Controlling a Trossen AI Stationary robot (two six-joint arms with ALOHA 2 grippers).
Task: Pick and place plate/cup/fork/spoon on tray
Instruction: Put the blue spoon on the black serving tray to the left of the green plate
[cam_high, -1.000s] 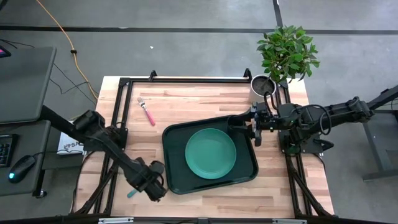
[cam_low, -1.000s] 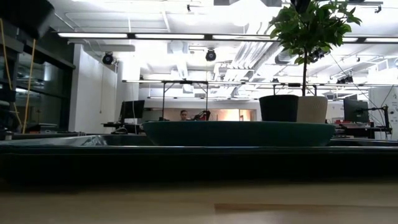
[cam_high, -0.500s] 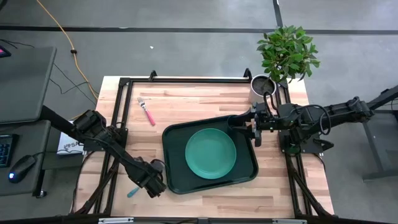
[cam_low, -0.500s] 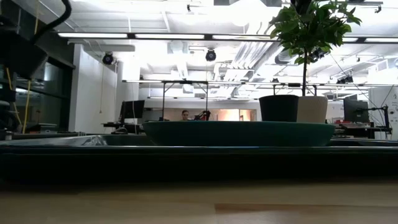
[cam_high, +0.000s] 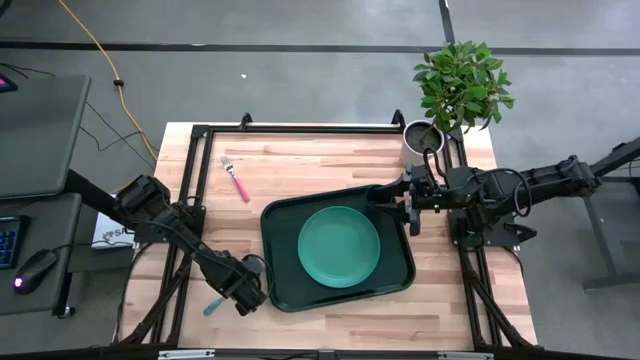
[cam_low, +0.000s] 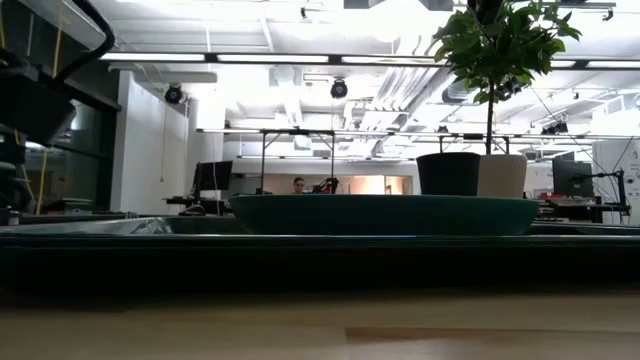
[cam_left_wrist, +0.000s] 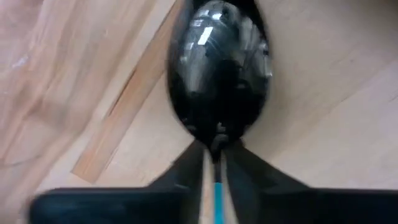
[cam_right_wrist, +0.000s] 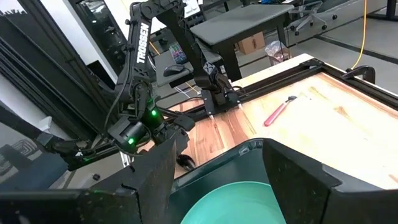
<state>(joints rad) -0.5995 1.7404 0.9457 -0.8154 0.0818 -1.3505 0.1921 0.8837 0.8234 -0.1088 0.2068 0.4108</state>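
Observation:
The spoon (cam_left_wrist: 217, 93) lies on the bare wood at the near left, just outside the tray's near-left corner. Its silver bowl points ahead of my left gripper (cam_left_wrist: 215, 155), which is closing on it. Its light-blue handle (cam_high: 212, 306) sticks out from under my left gripper (cam_high: 243, 292). The teal plate (cam_high: 339, 246) rests in the dark green tray (cam_high: 285, 215). The dark cup (cam_low: 448, 173) stands beyond the plate beside the white pot. The fork (cam_high: 236, 180) lies on the wood at the far left. My right gripper (cam_high: 402, 204) is open at the tray's far-right corner. My left gripper is closing on the spoon's neck (cam_left_wrist: 215, 144), where the blue handle meets the bowl, between its two fingertips (cam_left_wrist: 186, 165). The fingers point almost straight down at the spoon, with the handle running back between them. The bowl rests on the wood.
A potted plant in a white pot (cam_high: 424, 135) stands at the table's far-right corner. A black frame (cam_high: 190, 180) runs along the table's edges. Bare wood lies between the fork and the tray and along the near edge.
My left gripper has shifted slightly toward the table's left edge over the spoon. The spoon's handle has stayed about where it was. My right arm has kept still.

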